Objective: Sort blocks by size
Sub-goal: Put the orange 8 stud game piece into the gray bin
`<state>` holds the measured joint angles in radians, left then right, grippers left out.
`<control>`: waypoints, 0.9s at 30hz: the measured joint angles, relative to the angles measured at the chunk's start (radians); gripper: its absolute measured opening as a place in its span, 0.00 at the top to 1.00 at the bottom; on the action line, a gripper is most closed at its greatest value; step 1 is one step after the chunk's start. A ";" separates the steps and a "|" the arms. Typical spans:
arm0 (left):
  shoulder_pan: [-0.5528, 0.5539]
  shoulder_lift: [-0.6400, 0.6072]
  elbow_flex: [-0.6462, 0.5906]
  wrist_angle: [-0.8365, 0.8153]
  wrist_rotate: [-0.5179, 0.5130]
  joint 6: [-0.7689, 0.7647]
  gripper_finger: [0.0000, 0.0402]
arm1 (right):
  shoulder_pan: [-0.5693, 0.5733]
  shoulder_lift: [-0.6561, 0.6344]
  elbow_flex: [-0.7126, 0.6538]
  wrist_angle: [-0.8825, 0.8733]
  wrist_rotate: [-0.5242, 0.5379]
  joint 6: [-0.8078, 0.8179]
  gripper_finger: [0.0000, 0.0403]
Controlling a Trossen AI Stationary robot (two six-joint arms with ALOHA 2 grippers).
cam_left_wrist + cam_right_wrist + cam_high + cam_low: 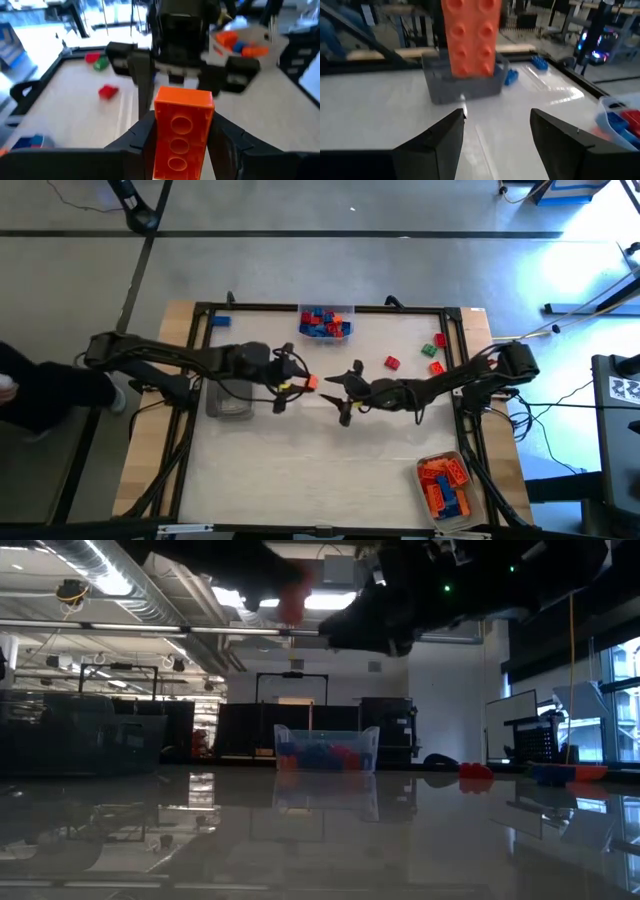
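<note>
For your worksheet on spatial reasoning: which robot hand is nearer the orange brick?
Left. The left hand is shut on the orange brick; the right hand faces it, open, just short.

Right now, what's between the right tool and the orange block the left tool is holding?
Nothing. In the high view, only bare table shows between the open right tool and the orange block in the left tool; the right wrist view shows the same clear gap.
</note>
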<state>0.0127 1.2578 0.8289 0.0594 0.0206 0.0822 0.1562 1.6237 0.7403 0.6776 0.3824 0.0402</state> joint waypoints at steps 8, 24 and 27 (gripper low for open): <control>-0.041 0.077 -0.020 0.241 -0.007 -0.035 0.70 | 0.000 0.059 0.001 0.176 -0.022 -0.006 0.44; -0.046 0.142 -0.021 0.315 -0.075 -0.075 0.70 | 0.000 0.064 0.016 0.203 -0.139 -0.046 0.44; -0.046 0.142 -0.021 0.317 -0.072 -0.078 0.70 | 0.000 0.064 0.016 0.213 -0.136 -0.048 0.44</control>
<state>-0.0336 1.3994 0.8082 0.3762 -0.0517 0.0038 0.1566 1.6878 0.7563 0.8911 0.2459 -0.0081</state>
